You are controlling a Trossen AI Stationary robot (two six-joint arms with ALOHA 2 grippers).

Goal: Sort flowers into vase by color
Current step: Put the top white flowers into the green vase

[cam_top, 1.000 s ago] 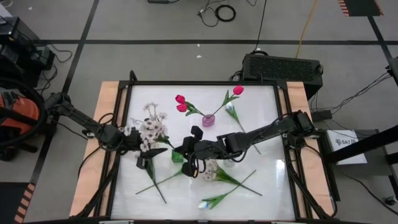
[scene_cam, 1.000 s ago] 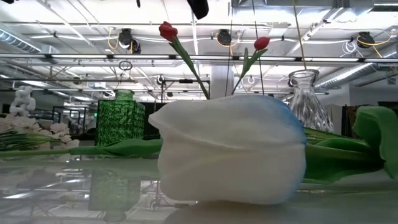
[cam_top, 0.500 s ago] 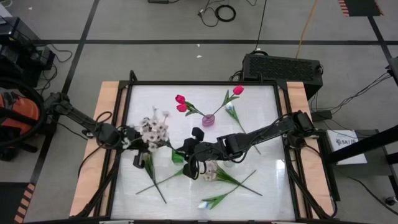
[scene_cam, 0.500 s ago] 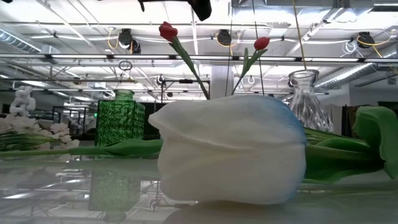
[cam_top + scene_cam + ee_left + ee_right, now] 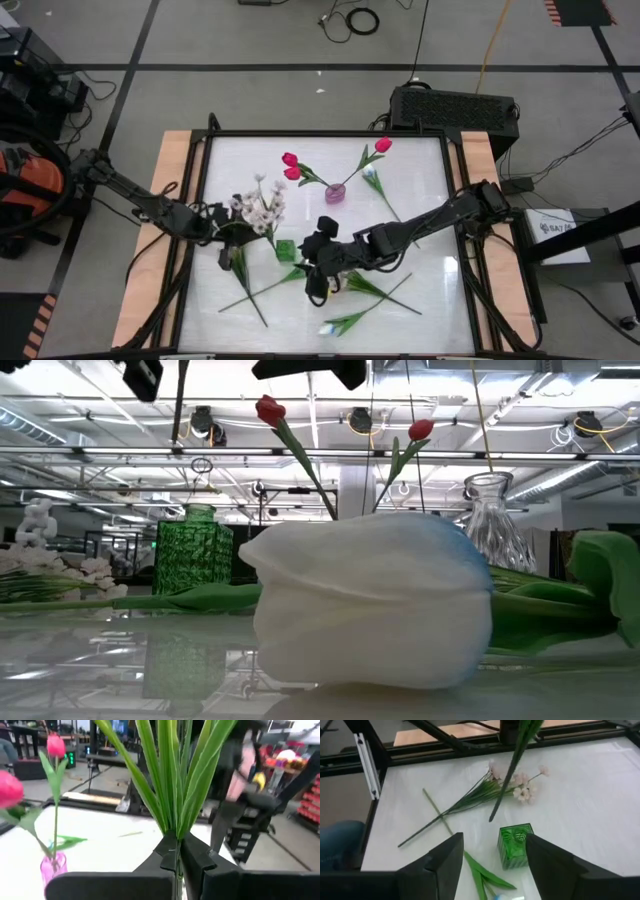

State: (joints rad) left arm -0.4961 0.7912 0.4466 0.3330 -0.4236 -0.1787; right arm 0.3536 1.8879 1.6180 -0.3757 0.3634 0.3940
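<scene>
Left of centre in the high view, the left pincer (image 5: 215, 226) is clamped on the stems of a cream spray (image 5: 262, 207), lifted above the counter (image 5: 420, 170), likely to be stood in the green vase (image 5: 286, 250) just right of it. At centre, the right pincer (image 5: 318, 285) hangs wide apart and empty near that vase. Upper centre, pink tulips (image 5: 290, 165) stand in a pink vase (image 5: 334, 192); other flowers lie at lower centre.

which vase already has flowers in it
The small pink vase near the table's far edge: red-pink tulips stand in it. The green square vase is empty, as the right wrist view shows.
</scene>
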